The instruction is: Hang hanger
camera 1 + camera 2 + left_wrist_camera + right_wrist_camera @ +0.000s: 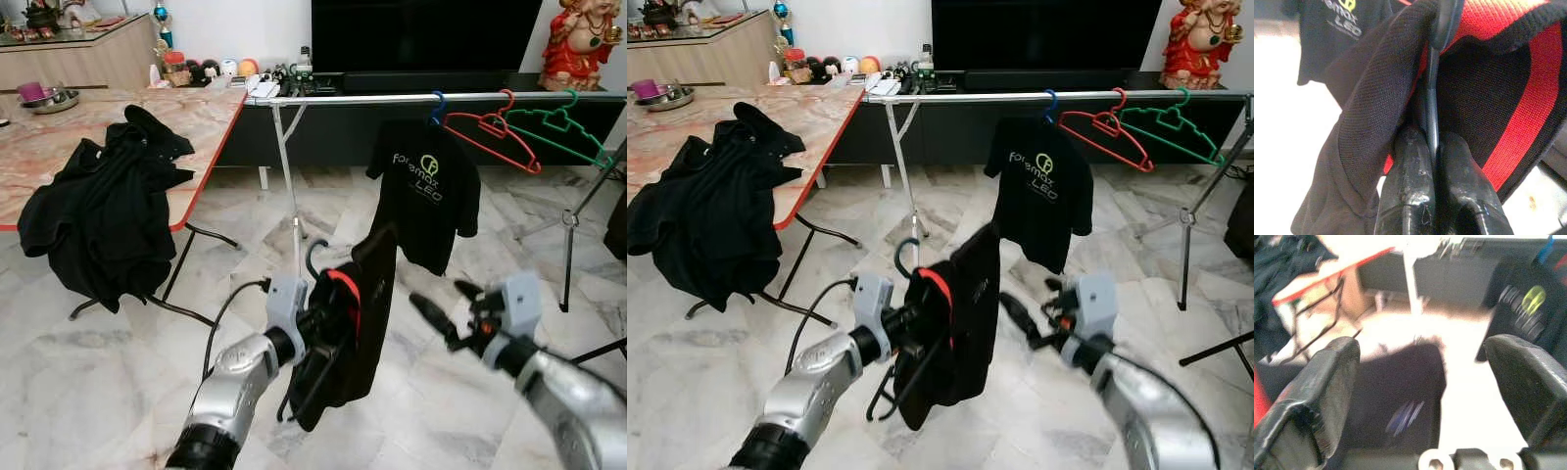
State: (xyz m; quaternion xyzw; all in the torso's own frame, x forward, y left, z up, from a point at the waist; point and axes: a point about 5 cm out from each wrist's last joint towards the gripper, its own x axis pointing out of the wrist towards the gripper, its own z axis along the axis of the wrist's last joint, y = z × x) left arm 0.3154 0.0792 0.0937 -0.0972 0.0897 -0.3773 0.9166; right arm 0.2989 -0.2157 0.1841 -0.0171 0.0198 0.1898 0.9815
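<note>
Judging by the near scene, you're mid-task: your left gripper (328, 328) is clamped on the hanger (312, 257) carrying a black-and-red shirt (343, 333), your right gripper (446, 313) waits spread and empty, and the far rail (392, 98) remains unreached.

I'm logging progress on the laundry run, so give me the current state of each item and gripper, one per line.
Left gripper: shut on the dark hanger, held below the rail.
Dark hanger: carries a black and red shirt, not yet hung.
Right gripper: open, holding nothing.
Rail: carries three hangers.
Logo shirt: hanging on the blue hanger.
Red hanger: hung, bare.
Green hanger: hung, bare.
Black clothes: heaped on the table edge.
</note>
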